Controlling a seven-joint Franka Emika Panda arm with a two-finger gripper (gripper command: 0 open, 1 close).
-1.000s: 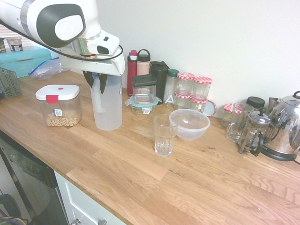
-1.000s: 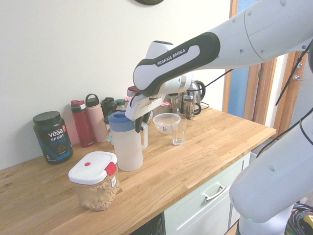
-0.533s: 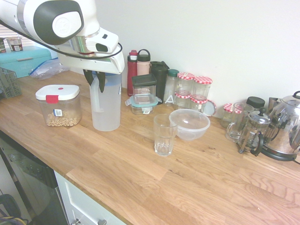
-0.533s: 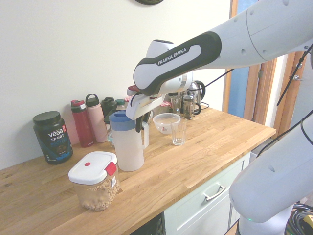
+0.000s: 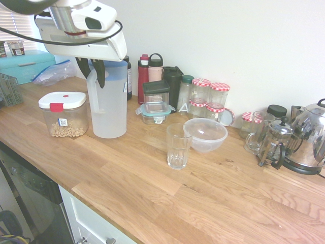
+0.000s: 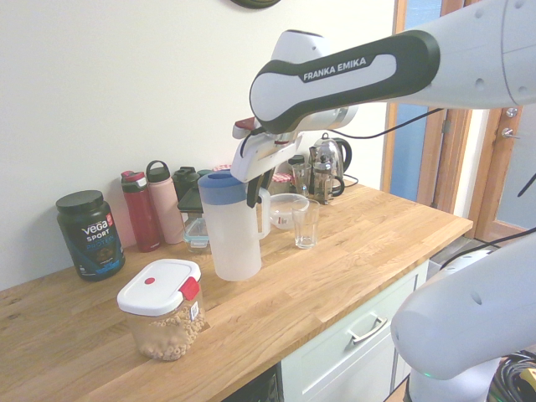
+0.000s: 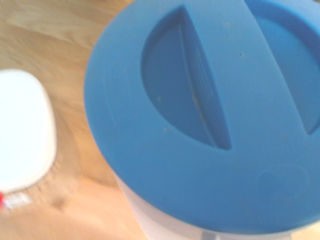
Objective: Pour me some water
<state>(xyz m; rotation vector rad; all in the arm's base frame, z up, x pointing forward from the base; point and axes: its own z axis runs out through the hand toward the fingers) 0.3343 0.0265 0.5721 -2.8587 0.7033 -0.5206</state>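
The frosted-white jug (image 5: 108, 104), capped by a blue lid (image 7: 210, 115), is gripped at its side handle (image 6: 261, 219) by the gripper (image 5: 91, 76), whose dark fingers (image 5: 100, 72) are closed tightly on the top of that handle. The jug is held upright and appears to be raised slightly off the wooden tabletop (image 5: 167, 193), though a clear gap under its base cannot be made out with certainty. The water (image 5: 107, 124) is seen through the translucent wall, filling roughly the lower part of the jug. Just beside the jug, toward the tabletop's front edge, a clear container with a white lid (image 5: 63, 114) is placed, with pale cereal-like contents inside. A ribbed drinking glass (image 5: 178, 146) is set upright and empty near the middle of the tabletop, apart from the jug, and a clear bowl (image 5: 205, 134) is found just behind it. Along the wall, a red bottle (image 5: 143, 76), a pink bottle (image 5: 155, 68) and jars with red checked lids (image 5: 210, 99) are lined up. In the wrist view, the blue lid is shown from above, slightly blurred, with the white container lid to one side.
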